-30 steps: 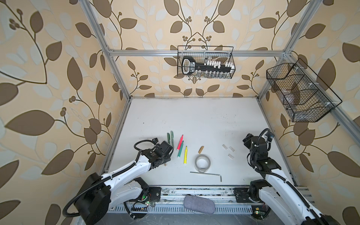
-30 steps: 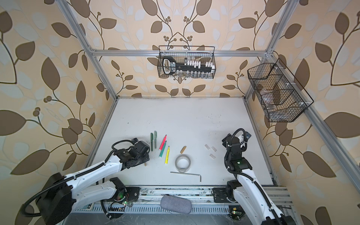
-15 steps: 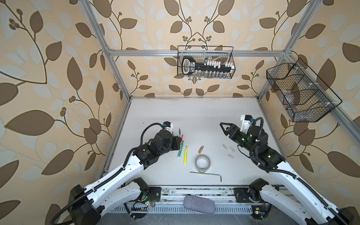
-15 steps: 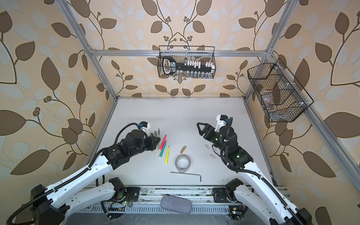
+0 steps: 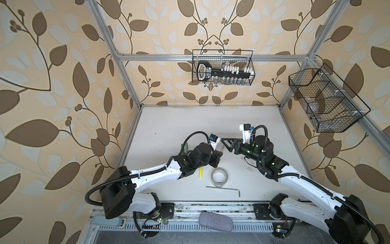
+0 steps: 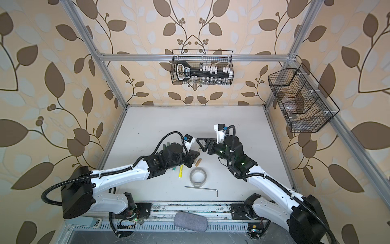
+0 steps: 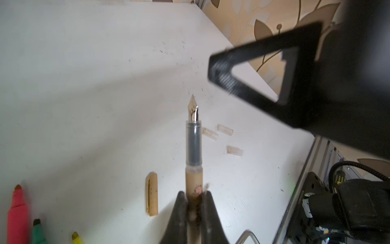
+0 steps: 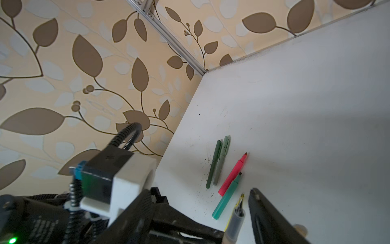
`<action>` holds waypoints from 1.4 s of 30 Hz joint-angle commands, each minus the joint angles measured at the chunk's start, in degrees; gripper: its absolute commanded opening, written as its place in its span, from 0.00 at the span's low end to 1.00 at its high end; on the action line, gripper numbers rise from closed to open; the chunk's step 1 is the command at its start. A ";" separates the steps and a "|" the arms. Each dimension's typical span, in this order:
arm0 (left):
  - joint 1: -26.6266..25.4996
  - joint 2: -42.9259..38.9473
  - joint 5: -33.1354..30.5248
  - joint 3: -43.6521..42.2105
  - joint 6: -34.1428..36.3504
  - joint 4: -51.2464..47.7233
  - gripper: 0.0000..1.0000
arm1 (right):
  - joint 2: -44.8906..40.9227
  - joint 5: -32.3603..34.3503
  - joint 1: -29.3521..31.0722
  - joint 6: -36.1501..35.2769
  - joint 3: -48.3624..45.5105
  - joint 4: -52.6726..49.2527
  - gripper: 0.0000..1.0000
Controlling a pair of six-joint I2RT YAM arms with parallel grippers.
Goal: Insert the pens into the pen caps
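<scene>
While the left claw (image 7: 194,195) is clenched on the tan pen (image 7: 193,147), holding it above the middle of the tabletop (image 7: 63,84) with its nib bare, the right claw (image 5: 225,145) stands spread and empty right at that nib. I judge the job roughly a third done: the two thin green pens (image 8: 214,164) toward the left edge look capped. The tan cap (image 7: 152,194) lies loose, and the three clear caps (image 7: 225,129) lie toward the right edge. The markers (image 8: 233,173) — pink, green, yellow — are bare-tipped.
</scene>
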 commanded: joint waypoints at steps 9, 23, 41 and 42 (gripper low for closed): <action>-0.22 -3.92 -4.51 -0.21 4.33 4.46 0.00 | 2.44 3.91 4.27 -2.35 -0.83 2.53 0.70; -0.40 -5.32 2.58 -0.39 4.71 4.22 0.00 | 4.46 3.95 4.03 -2.56 0.29 1.53 0.34; -0.40 -3.20 -0.41 0.19 4.81 3.46 0.38 | 3.33 4.04 5.08 -2.12 -1.15 4.05 0.00; -0.40 -2.90 -0.08 0.21 4.95 3.66 0.38 | 2.96 4.04 5.15 -2.15 -1.42 4.46 0.00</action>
